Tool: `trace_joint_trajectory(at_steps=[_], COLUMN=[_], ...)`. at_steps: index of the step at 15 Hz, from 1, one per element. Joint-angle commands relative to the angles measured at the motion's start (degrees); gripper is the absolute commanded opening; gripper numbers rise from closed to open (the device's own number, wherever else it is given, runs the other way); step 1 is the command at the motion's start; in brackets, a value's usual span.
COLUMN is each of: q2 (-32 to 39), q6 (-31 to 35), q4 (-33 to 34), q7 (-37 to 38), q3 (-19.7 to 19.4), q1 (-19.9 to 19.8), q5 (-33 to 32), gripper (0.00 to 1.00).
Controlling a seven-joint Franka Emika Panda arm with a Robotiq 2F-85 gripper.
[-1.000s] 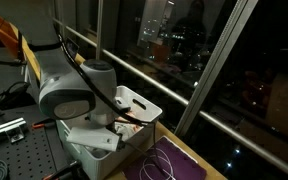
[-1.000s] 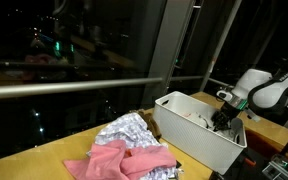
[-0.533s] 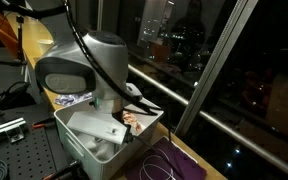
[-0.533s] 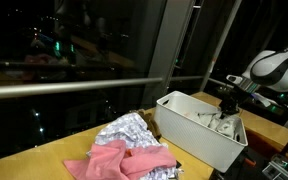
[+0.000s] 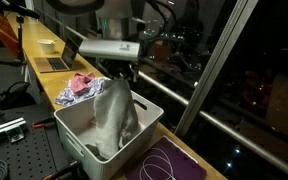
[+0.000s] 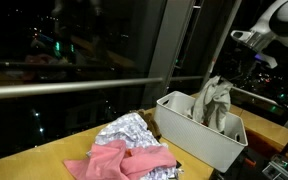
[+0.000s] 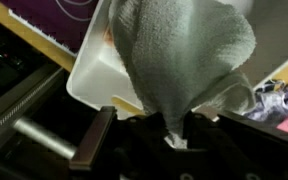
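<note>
Vs 1 sec ago: the arm was low, w/ the gripper (image 5: 118, 72) down inside the bin (image 5: 76, 140). Half a sec ago it was on its way up. Now it's well above the rim, and a grey cloth (image 5: 112, 115) hangs from it in a long drape.

Jaws are closed, pinching the cloth at its top. In the wrist view the fabric bunches right at the jaws and fans out below.

What that means, as I read it: the pick has worked and the cloth is off the bin floor for most of its length. It isn't clear yet, though. In both exterior views the bottom end is still below the rim, inside the bin. It's a single-point pinch, so the cloth hangs loose.

Nothing else has moved. The pink cloth (image 6: 124, 160) and the silvery patterned cloth (image 6: 124, 128) lie on the counter (image 6: 34, 162) just beside the bin, same as before. The purple mat (image 5: 174, 168) w/ a thin white cord sits at the bin's other end.

Writing: none legible. No brand or label shows on the bin, cloth or arm; the frames are dim and small.
</note>
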Motion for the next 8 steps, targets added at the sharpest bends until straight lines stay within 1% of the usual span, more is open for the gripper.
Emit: trace_joint_trajectory(at_steps=[1, 4, 8], q2=[-4.6, -5.8, -3.5], q6=[-5.7, -9.7, -15.9], q4=[5.9, 12.6, 23.8], q7=[5.4, 9.4, 14.3], q3=[-0.8, 0.7, 4.7], q1=[7.6, 12.9, 18.8], q5=[-3.7, -7.2, -12.5], gripper=[0.01, 0.01, 0.01])
